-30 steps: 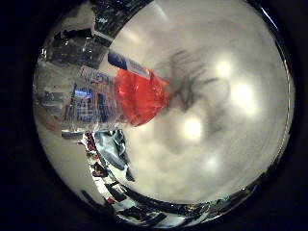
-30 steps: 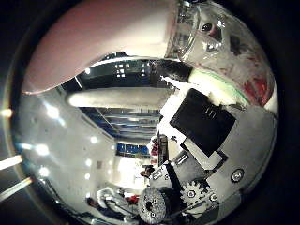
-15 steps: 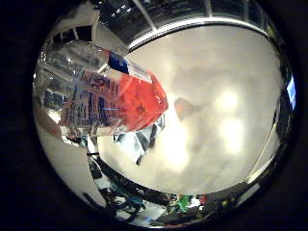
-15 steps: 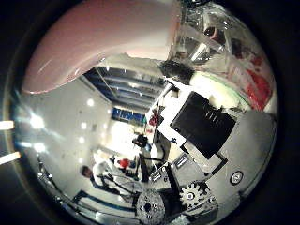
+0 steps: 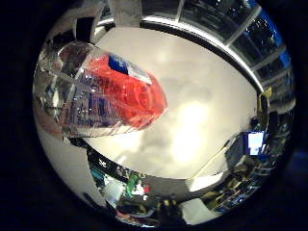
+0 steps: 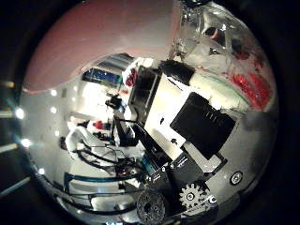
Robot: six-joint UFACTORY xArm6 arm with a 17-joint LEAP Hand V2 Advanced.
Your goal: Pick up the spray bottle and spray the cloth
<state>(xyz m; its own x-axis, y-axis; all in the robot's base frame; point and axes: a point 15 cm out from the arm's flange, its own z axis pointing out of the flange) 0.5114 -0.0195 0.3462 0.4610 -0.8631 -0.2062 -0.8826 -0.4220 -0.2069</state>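
Observation:
The spray bottle (image 5: pixel 106 91) is clear plastic with red liquid and a printed label. It fills much of the right little finger side palm view, close against the palm. The right thumb side palm view shows its clear wall with red liquid (image 6: pixel 234 66) beside my hand's black and white parts (image 6: pixel 202 127), whose fingers curl against it. A large pale pink rounded shape (image 6: pixel 103 42) lies close across that view; I cannot tell what it is. The cloth is not in view.
Behind the bottle is a pale, brightly lit surface (image 5: pixel 192 115) with dark beams and room clutter round its rim (image 5: pixel 241 48). The right thumb side palm view shows distant room furniture and equipment (image 6: pixel 112 141).
The background has swung in both views, so the hand has turned. The hand's shadow on the pale surface has gone. The bottle keeps its place against the palm.

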